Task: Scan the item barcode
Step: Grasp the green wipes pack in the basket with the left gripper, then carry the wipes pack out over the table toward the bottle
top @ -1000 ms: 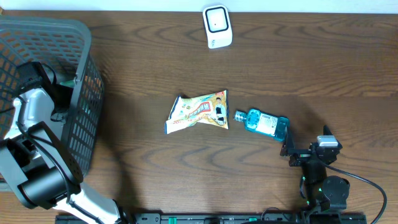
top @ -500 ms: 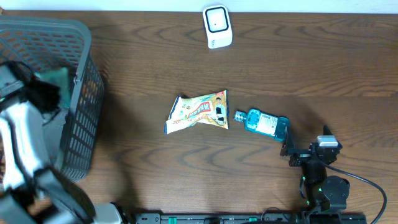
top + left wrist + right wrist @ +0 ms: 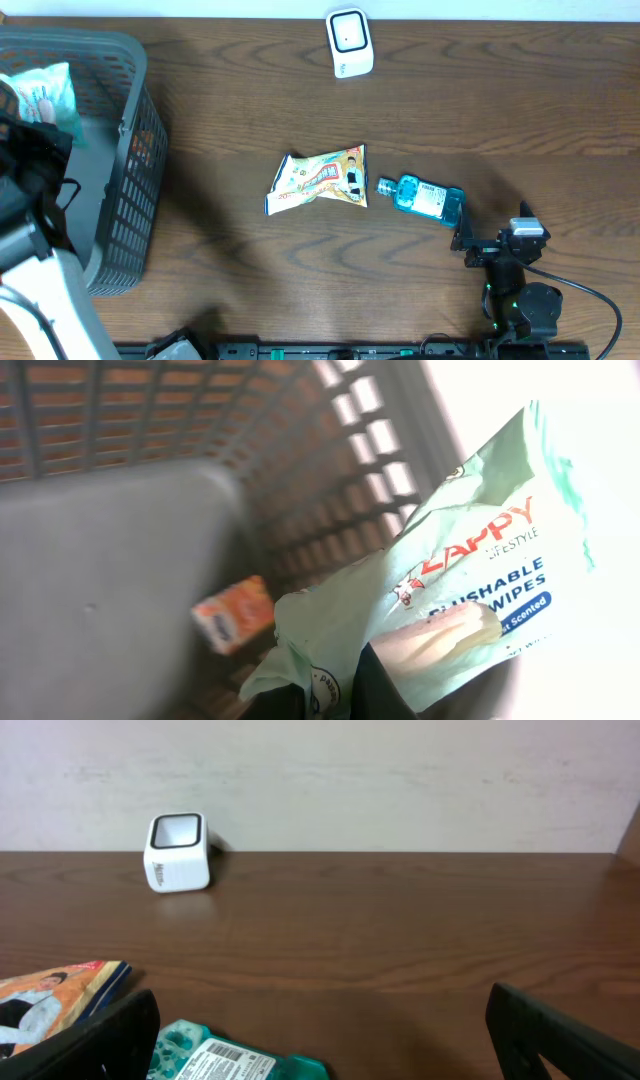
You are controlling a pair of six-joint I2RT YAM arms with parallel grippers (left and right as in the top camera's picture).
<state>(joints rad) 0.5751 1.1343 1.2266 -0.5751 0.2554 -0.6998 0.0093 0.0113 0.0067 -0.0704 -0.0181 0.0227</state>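
Observation:
My left gripper (image 3: 335, 698) is shut on the lower edge of a pale green pack of flushable wipes (image 3: 455, 585), holding it up above the grey mesh basket (image 3: 150, 420). From overhead the wipes pack (image 3: 40, 92) shows over the basket's (image 3: 135, 150) far left part, with the left gripper (image 3: 40, 130) just beneath it. The white scanner (image 3: 349, 43) stands at the table's far edge; the scanner (image 3: 178, 852) also shows in the right wrist view. My right gripper (image 3: 325, 1040) stands open and empty at the front right, right gripper (image 3: 493, 228) just to the right of a teal bottle.
A yellow snack bag (image 3: 320, 180) lies mid-table, with the teal bottle (image 3: 425, 197) to its right. The bottle (image 3: 230, 1062) shows its barcode label close to my right fingers, and the snack bag (image 3: 50, 995) lies left of it. A small orange box (image 3: 232, 615) lies on the basket floor.
The left arm has risen out of the basket with the wipes pack, which now shows above the basket's rim. The right arm has not moved.

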